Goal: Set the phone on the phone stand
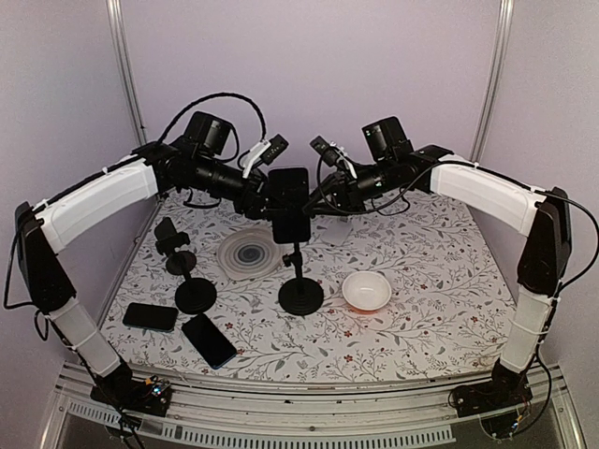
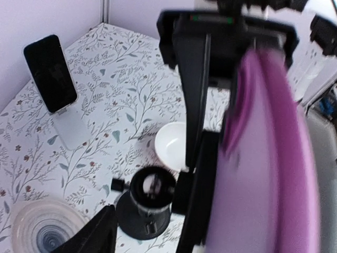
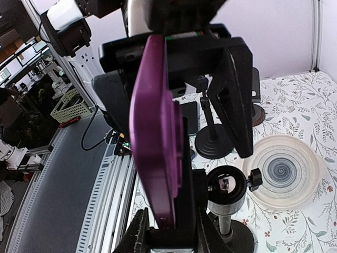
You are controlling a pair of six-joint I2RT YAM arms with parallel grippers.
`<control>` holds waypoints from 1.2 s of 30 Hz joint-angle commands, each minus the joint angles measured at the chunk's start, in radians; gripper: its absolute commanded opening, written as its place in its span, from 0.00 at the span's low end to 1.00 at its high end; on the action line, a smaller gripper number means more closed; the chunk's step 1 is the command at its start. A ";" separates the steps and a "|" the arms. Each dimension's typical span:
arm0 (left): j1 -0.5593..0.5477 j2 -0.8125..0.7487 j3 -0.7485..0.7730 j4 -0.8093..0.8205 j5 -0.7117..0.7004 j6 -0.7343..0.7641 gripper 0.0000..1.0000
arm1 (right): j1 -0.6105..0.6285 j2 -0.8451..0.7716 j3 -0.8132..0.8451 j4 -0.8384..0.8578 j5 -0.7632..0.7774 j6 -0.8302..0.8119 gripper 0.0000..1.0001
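Right above the stand (image 1: 301, 295), at 12 o'clock from its base, the phone (image 1: 290, 201) is standing upright in the cradle. So I'm calling this nearly done. The phone is lifted and lined up, and as far as I can tell it's already sitting in the cradle. Letting go and backing away are what's left.

Both arms are reaching in toward the middle with elbows out wide, meeting at the phone. The left gripper (image 1: 271, 198) is sitting at the phone's 9 o'clock with its jaws standing wide, clear of the purple back, so it's released. The right gripper (image 1: 318, 198) is sitting at 3 o'clock. Going by its wrist view, it's looking clamped on the phone, but it's probably the stand carrying the whole thing.
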 commanded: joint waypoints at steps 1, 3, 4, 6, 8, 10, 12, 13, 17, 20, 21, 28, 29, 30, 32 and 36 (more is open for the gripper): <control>-0.002 -0.136 -0.159 0.136 -0.181 -0.081 0.94 | -0.033 -0.012 0.051 -0.014 0.012 0.008 0.00; -0.002 -0.199 -0.229 0.214 -0.208 -0.103 0.99 | -0.060 -0.014 0.070 -0.014 0.006 0.014 0.00; -0.002 -0.224 -0.259 0.245 -0.221 -0.112 0.99 | -0.075 -0.017 0.077 -0.014 0.004 0.016 0.00; -0.002 -0.257 -0.301 0.281 -0.249 -0.128 0.99 | -0.104 -0.021 0.092 -0.013 0.004 0.015 0.00; -0.002 -0.269 -0.316 0.288 -0.267 -0.137 0.99 | -0.131 -0.025 0.105 -0.014 0.005 0.014 0.00; -0.002 -0.269 -0.317 0.286 -0.279 -0.146 0.99 | -0.160 -0.029 0.114 -0.013 0.005 0.013 0.00; -0.002 -0.265 -0.311 0.286 -0.282 -0.150 0.99 | -0.193 -0.037 0.120 -0.014 0.007 0.014 0.00; -0.002 -0.263 -0.307 0.285 -0.283 -0.152 0.99 | -0.208 -0.043 0.120 -0.014 0.008 0.013 0.00; -0.002 -0.257 -0.293 0.292 -0.278 -0.150 0.99 | -0.286 -0.071 0.108 -0.014 0.015 0.003 0.00; -0.002 -0.254 -0.294 0.310 -0.265 -0.147 0.99 | -0.349 -0.087 0.093 -0.014 0.021 -0.015 0.00; -0.002 -0.252 -0.294 0.314 -0.261 -0.147 0.99 | -0.370 -0.092 0.087 -0.012 0.021 -0.017 0.00; -0.002 -0.238 -0.291 0.328 -0.261 -0.143 0.98 | -0.520 -0.142 0.024 0.026 0.047 -0.045 0.00; -0.002 -0.233 -0.284 0.325 -0.270 -0.142 0.98 | -0.540 -0.148 0.014 0.037 0.046 -0.039 0.00; -0.002 -0.229 -0.278 0.322 -0.277 -0.142 0.98 | -0.559 -0.157 0.007 0.045 0.045 -0.035 0.00; -0.001 -0.218 -0.267 0.318 -0.295 -0.144 0.98 | -0.586 -0.163 -0.004 0.055 0.042 -0.028 0.00; 0.000 -0.207 -0.262 0.318 -0.319 -0.153 0.97 | -0.621 -0.169 -0.010 0.060 0.046 -0.027 0.00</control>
